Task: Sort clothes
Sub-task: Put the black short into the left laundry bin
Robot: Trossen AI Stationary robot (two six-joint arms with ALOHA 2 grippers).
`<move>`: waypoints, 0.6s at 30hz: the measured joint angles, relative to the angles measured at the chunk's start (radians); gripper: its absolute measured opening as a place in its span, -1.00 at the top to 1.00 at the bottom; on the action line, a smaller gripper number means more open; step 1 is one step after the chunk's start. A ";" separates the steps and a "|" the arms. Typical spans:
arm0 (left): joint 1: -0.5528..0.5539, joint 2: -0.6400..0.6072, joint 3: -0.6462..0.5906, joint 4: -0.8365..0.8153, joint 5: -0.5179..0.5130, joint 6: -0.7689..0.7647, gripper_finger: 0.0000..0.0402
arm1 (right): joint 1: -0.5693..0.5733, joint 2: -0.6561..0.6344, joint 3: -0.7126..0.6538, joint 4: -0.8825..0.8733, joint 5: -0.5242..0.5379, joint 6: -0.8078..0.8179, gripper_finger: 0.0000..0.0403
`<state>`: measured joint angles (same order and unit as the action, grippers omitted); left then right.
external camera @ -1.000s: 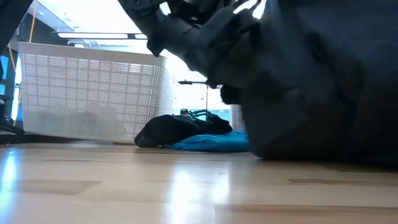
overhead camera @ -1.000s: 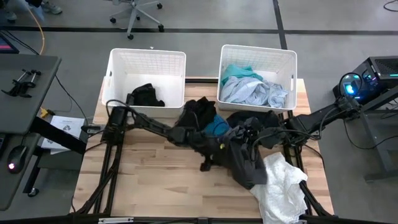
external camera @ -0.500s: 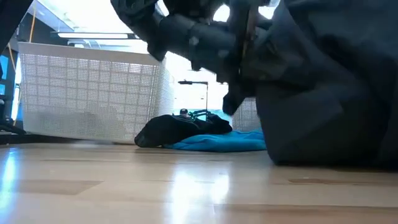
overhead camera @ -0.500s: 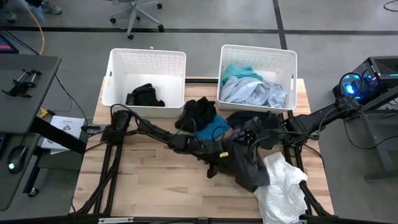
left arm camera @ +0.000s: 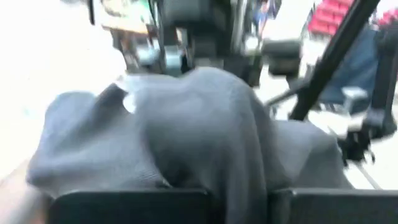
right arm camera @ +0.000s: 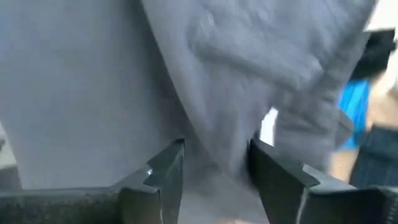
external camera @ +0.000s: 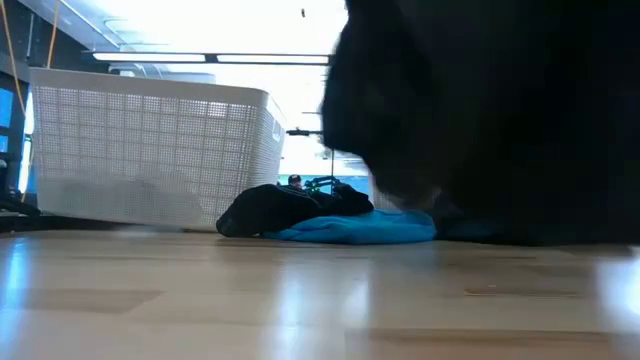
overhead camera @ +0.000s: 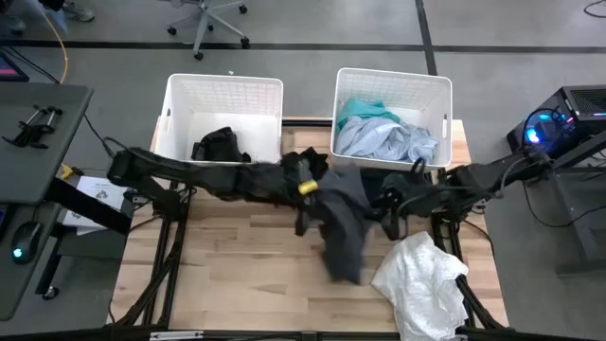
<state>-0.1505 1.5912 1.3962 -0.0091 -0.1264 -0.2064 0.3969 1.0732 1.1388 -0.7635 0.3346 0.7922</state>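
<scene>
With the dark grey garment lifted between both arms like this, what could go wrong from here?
The dark grey garment hangs low from the left gripper; its trailing end could drag over the white garment and pull it off the table edge. The right gripper has cloth between its fingers, so the two arms may tug against each other.

We see two dark, near-black arms built of slim tubular links with thicker rounded joints. The left arm (overhead camera: pixel 204 175) carries a yellow band (overhead camera: pixel 307 187) near its wrist, and black cables loop along both arms. The right arm (overhead camera: pixel 473 180) looks the same matte black. The right gripper (right arm camera: pixel 214 163) has two dark, flat, angular fingers (right arm camera: pixel 165 168) with pale worn edges. The left gripper (left arm camera: pixel 239 202) shows only as broad black blocks.
</scene>
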 joint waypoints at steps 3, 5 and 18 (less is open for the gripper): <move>-0.001 -0.076 0.063 -0.009 -0.074 0.055 0.99 | 0.000 -0.030 0.050 0.002 0.066 -0.039 0.18; -0.001 -0.115 0.110 -0.004 -0.128 0.102 0.99 | 0.002 -0.047 0.078 -0.002 0.105 -0.068 0.19; 0.146 -0.241 0.488 -0.476 -0.643 0.387 1.00 | 0.022 -0.081 0.085 -0.075 0.158 -0.076 0.19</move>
<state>-0.0047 1.3503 1.8840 -0.4852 -0.7690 0.1805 0.4185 0.9927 1.2242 -0.8387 0.4927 0.7162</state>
